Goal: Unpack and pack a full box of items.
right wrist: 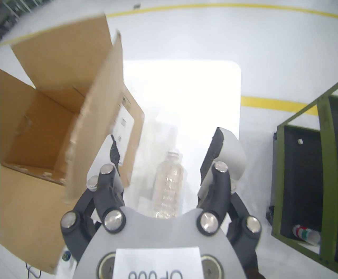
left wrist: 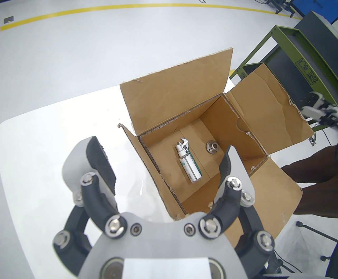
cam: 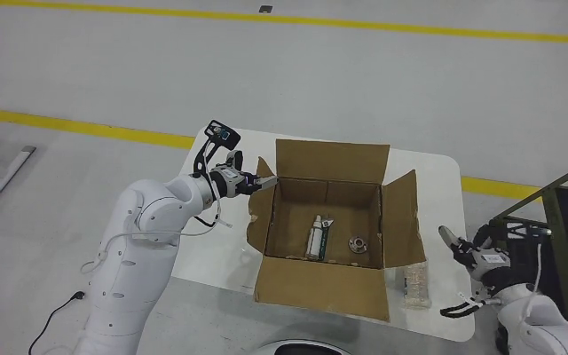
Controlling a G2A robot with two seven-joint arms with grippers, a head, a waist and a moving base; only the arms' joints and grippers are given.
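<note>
I worked in what looked like an industrial hall or robot test floor, not a home or a shop. The floor (cam: 355,80) around me was wide, smooth and pale grey, marked with long yellow lines (cam: 284,19) like lane or safety markings, and a small dark plate (cam: 265,9) was set into it. My table (cam: 435,177) was a plain white slab with rounded corners, standing alone in that open space with an open cardboard box (cam: 330,161) on it. Near the table stood a green metal-framed rack (right wrist: 324,158) with dark panels, a black cable (cam: 76,295) trailed over the floor, and wheeled frames (left wrist: 280,6) stood far off.
</note>
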